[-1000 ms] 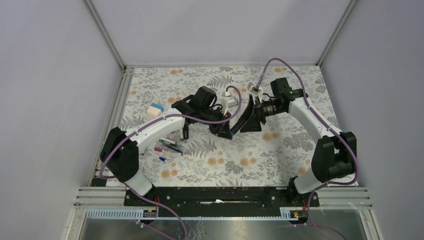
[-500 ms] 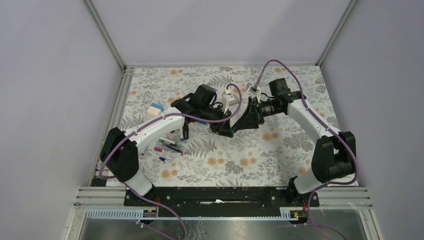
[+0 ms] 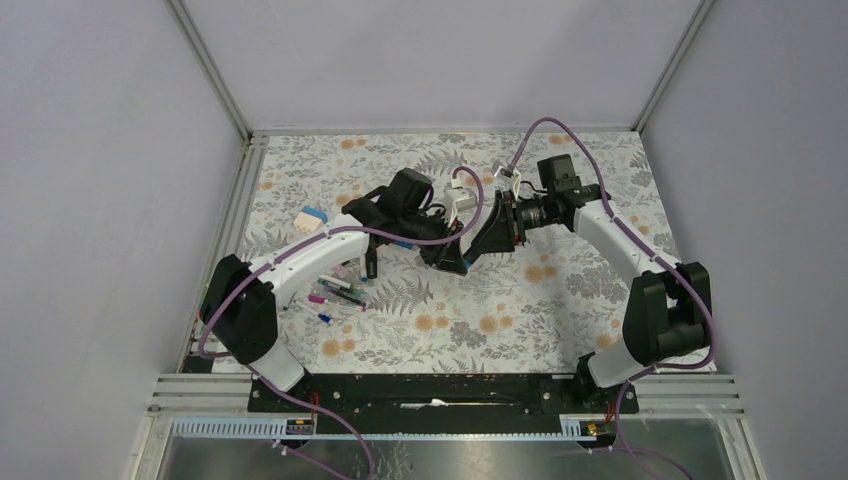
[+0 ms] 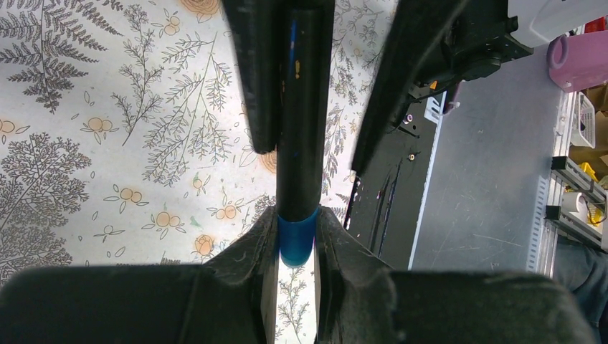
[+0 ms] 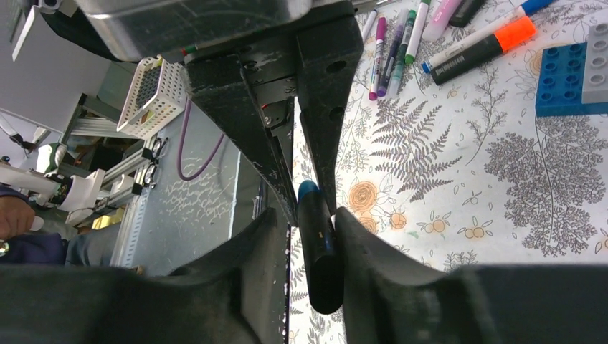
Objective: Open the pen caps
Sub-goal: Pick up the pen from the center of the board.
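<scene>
Above the middle of the floral counter [image 3: 560, 300], two robot arms meet tip to tip, with one pen between them. At one end of the pen, the left end effector [image 4: 296, 231] is pressed together on a blue cap [image 4: 296, 244], which sits on the end of a dark pen barrel [image 4: 305, 107]. Farther along, the right end effector [image 5: 310, 215] is closing around that barrel, one finger on each side. The pen hangs clear of the counter. On the counter's left side lies a loose cluster of other pens [image 3: 338, 290], an orange-capped highlighter [image 5: 495, 44] among them. A blue-and-grey block [image 5: 573, 68] sits nearby, farther from the arm bases.
</scene>
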`<action>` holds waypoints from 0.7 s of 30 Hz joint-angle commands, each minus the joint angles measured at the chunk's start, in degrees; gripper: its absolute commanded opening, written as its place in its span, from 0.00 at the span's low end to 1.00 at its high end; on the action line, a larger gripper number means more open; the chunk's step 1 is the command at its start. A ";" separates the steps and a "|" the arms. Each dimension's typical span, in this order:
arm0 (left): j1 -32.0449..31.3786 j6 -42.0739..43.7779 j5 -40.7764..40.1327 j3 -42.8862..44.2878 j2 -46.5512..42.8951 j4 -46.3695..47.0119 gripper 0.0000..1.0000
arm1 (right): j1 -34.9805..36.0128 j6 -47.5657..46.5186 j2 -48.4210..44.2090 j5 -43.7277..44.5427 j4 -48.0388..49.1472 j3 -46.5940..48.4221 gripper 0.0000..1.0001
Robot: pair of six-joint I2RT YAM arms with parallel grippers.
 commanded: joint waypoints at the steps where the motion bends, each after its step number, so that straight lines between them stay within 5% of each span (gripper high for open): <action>1: 0.08 0.26 1.85 0.27 -1.31 2.64 0.00 | 0.58 2.30 -1.09 -3.47 2.50 -0.01 0.37; 7: 0.01 -0.18 0.74 -0.15 -2.02 3.01 0.01 | 0.57 2.11 -1.45 -3.36 2.21 -0.10 0.04; 9: 0.16 -1.51 0.43 -0.63 -2.41 3.64 0.04 | 0.57 2.86 -1.62 -2.57 2.21 0.25 0.00; 11: 0.83 -5.53 0.40 -3.06 -4.48 7.07 0.19 | 0.55 4.39 -2.24 -0.20 2.50 0.91 0.00; 13: 2.22 -12.72 0.47 -9.26 -8.50 15.97 0.44 | 0.07 9.83 -3.12 0.98 6.11 0.69 0.00; 17: 5.55 -31.52 -2.98 -26.79 -19.21 43.56 0.94 | -4.00 41.68 -7.67 0.32 38.58 -9.91 0.00; 19: 6.68 -39.81 -9.52 -34.61 -23.33 59.71 0.99 | -7.14 61.42 -8.67 0.74 60.40 -15.73 0.00; 21: 6.91 -47.14 -15.07 -41.12 -24.72 70.74 0.99 | -9.11 70.08 -8.70 2.25 68.95 -17.40 0.00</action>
